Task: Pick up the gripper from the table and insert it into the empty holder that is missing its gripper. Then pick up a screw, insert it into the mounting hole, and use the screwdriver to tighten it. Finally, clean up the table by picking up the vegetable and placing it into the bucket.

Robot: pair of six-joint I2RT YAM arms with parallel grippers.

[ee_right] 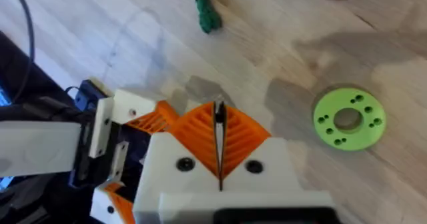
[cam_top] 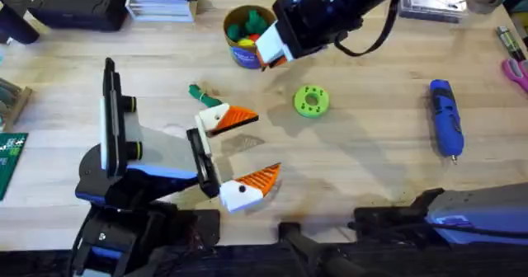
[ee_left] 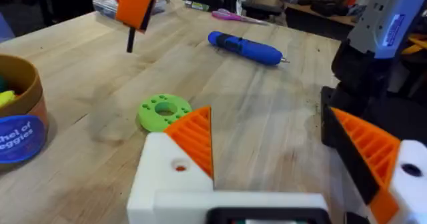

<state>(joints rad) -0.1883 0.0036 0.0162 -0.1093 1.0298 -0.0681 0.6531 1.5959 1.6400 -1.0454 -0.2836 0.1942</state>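
My left gripper (cam_top: 247,152) lies low over the table and is open, with nothing between its fingers. Each white holder (ee_left: 167,174) carries an orange ribbed gripper wedge (ee_left: 195,136). My right gripper (cam_top: 276,48) hangs beside the bucket (cam_top: 243,34), shut on a thin dark screw (ee_left: 129,43) that sticks out below its pads (ee_right: 243,134). The dark green vegetable (cam_top: 200,93) lies on the wood just beyond the left gripper's far finger. At the right lies the blue screwdriver (cam_top: 444,116), tip toward the front edge.
A lime-green disc with holes (cam_top: 311,100) lies between the left gripper and the right gripper. Pink-handled scissors (cam_top: 516,71) are at the far right edge. Boxes and a case line the back left. A green circuit board (cam_top: 10,157) sits at the left edge.
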